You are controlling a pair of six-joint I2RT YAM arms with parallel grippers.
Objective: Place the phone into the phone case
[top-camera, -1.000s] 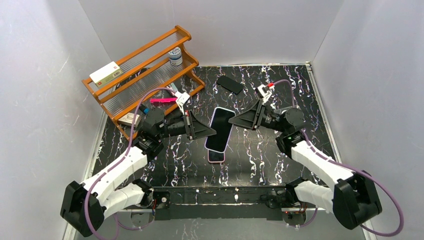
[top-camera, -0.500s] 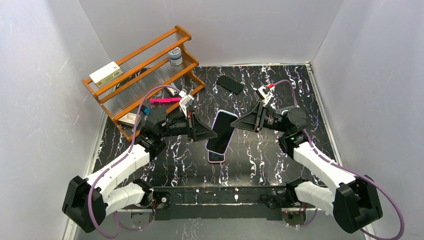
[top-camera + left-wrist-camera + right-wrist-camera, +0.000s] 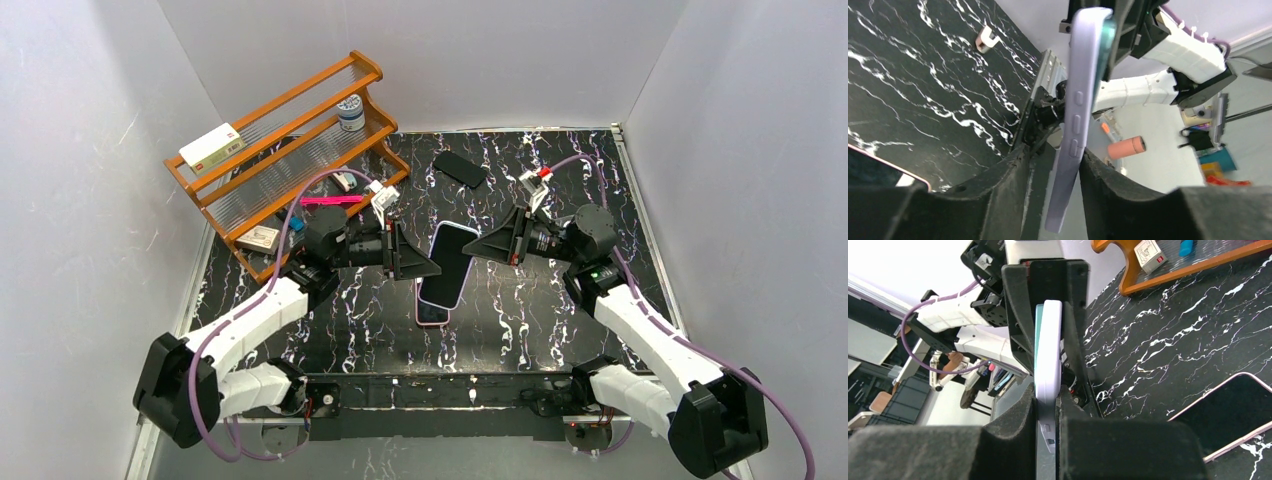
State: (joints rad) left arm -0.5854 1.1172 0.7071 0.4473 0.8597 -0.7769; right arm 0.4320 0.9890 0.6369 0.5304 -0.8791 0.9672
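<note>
Phone (image 3: 447, 262) is up off the table (image 3: 520, 320), hanging between the two arms with its dark face up. Its long axis runs far-to-near, the far end leaning a touch to the right. The right gripper (image 3: 474, 247) has it properly: jaws pinched on the two flat faces at the right-hand long edge, with nothing showing between its fingers (image 3: 1015, 415) and the phone in its own camera. The left gripper (image 3: 430, 267), at the opposite long edge, is looser. Its jaws are a little apart, with one finger (image 3: 1108, 190) against the phone and a sliver of background showing past the other. Directly underneath, flat on the table, lies a pink-rimmed slab (image 3: 432, 313) with a dark glossy face, pointing about the same way. Honestly can't tell if that's the case or another handset. From above you only get the phone's dark face and pale rim. The wrist cameras see it edge-on instead. The left one shows a lavender side with three raised buttons and a bit of teal along one face. The right one shows that teal strip too, plus a corner of the pink-rimmed slab down on the table. Whether the lavender is the phone's own body or a shell around it, I can't say. A wooden rack (image 3: 280, 140) sits far left, and a black slab (image 3: 460, 168) lies at the back.
</note>
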